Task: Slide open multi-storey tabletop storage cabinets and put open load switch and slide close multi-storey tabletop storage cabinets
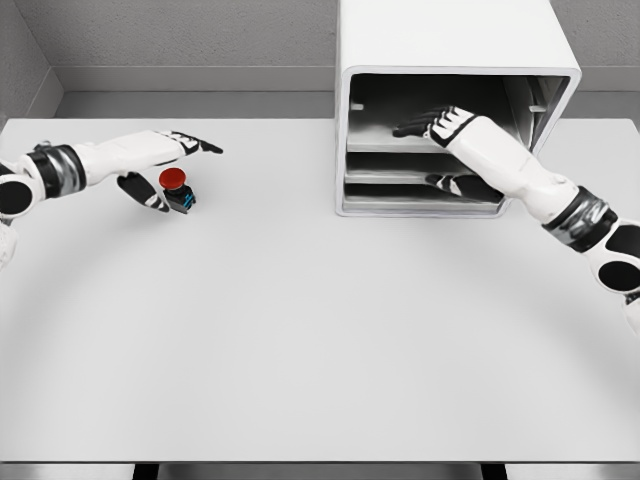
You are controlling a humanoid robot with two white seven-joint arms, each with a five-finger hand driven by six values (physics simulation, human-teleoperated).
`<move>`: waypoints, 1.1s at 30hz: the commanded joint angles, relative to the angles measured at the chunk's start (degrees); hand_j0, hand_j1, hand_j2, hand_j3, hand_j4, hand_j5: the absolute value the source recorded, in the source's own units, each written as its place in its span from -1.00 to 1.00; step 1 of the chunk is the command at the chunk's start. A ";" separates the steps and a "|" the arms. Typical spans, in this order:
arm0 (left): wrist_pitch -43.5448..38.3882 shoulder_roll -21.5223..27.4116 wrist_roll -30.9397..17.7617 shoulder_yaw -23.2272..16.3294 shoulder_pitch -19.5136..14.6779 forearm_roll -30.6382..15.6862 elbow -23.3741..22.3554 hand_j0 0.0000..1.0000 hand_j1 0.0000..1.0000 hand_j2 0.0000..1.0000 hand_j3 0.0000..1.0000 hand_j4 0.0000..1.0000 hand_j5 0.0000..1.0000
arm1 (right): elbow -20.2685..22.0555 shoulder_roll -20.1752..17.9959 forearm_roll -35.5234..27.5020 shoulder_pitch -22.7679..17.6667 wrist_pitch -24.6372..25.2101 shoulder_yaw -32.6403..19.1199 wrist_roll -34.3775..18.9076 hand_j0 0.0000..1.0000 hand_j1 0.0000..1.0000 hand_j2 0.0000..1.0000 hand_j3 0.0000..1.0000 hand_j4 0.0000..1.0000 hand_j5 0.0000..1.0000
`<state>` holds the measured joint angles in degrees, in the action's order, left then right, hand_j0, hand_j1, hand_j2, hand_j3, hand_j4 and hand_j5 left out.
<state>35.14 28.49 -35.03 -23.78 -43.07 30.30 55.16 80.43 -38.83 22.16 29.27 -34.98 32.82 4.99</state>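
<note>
Over at the upper right the storage cabinet (pixel 450 60) already gapes open with the right hand (pixel 432 125) reaching in, fingers flat and empty, while the red-capped load switch (pixel 176 189) sits at left between the left hand's (pixel 165 165) spread fingers, not yet stowed.

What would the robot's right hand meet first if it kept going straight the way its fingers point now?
Probably the cabinet's inner left wall: the right hand is already inside the top bay, fingers pointing left above the shelf. Depth is unclear, so it may graze the shelf first.
</note>
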 commanded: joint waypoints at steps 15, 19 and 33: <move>-0.14 -1.15 0.03 0.05 -0.09 1.52 -3.31 0.42 0.42 0.42 0.42 0.42 0.42 | -3.87 1.04 -0.27 0.09 -0.02 0.84 -0.06 0.64 0.64 0.64 0.64 0.64 0.64; -0.14 -0.80 0.03 0.05 0.09 1.43 -3.31 0.42 0.42 0.42 0.42 0.42 0.42 | -4.93 1.30 -0.27 0.61 -0.02 0.84 -0.06 0.64 0.64 0.64 0.64 0.64 0.64; -0.14 -0.54 0.03 0.49 0.09 1.16 -2.78 0.16 0.16 0.16 0.16 0.16 0.16 | -6.16 2.53 -0.27 2.20 -0.02 2.60 -2.53 0.66 0.66 0.66 0.66 0.66 0.66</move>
<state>35.17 27.91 -35.03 -23.46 -42.89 31.92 52.16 74.32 -36.29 22.25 31.38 -34.99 35.24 2.63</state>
